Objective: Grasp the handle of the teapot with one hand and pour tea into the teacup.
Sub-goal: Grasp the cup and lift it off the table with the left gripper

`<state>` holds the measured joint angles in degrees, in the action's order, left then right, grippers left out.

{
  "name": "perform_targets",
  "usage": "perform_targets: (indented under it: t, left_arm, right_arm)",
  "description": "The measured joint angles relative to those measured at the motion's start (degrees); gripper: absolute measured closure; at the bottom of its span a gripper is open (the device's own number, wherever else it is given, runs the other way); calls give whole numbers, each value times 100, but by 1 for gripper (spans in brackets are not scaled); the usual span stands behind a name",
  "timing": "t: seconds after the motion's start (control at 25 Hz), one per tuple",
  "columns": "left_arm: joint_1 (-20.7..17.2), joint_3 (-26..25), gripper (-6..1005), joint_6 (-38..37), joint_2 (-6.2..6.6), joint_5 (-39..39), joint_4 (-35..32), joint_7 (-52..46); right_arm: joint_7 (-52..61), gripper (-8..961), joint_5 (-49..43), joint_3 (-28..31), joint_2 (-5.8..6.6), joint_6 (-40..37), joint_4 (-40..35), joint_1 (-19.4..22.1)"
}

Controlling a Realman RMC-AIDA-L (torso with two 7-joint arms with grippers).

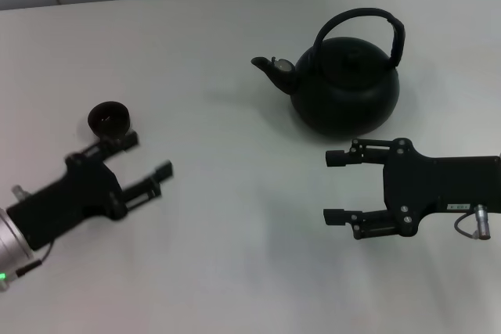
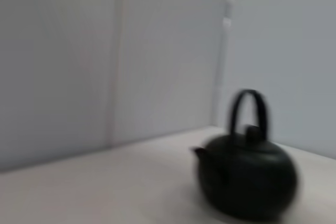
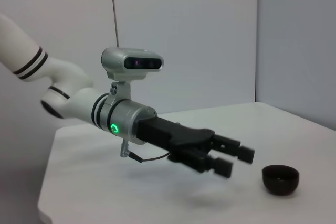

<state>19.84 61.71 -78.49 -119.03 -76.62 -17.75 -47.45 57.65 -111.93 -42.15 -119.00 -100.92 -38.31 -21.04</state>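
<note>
White tabletop (image 1: 235,256) fills the head view, with a pale wall behind it along the top edge.

At the lower right of that view the right gripper (image 1: 335,187) hangs with its two fingers spread wide and nothing between them, tips pointing toward the frame's left. It sits just below the teapot (image 1: 344,87) but clear of it, probably because this is the arm nearest the pot and so the likely one to take the handle (image 1: 368,25). That black hoop stands upright over the lid, free all round, so a grip from above or the side looks possible.

At the lower left the left gripper (image 1: 149,163) is also open and empty, its upper finger just beside the teacup (image 1: 109,117); whether they touch I cannot tell.

The teapot stands upright in the upper right of the head view, spout aimed left toward the cup, which lies well apart across the table. That facing suits a pour, though the pot would need carrying over first. Nothing is grasped yet.
</note>
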Motion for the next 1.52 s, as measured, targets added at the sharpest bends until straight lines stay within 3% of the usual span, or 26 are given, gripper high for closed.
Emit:
perform_targets:
  t: [0.2,0.36,0.76,1.52]
  left_arm:
    - [114,-1,216,254,-17,1336,816,1037]
    - [97,-1,216,274,-17,1904,1151,1725]
    - [110,-1,217,828,-9,2017,1218,1871]
    - [490,10,217,1403,1,2029,1178,1827]
  right_arm:
    - [0,168,8,19,0,97,-2,-13]
    - [0,168,8,22,0,199,-2,-21]
    - [0,167,8,23,0,376,-1,-90]
    - [23,167,14,32,-9,389,-52,-57]
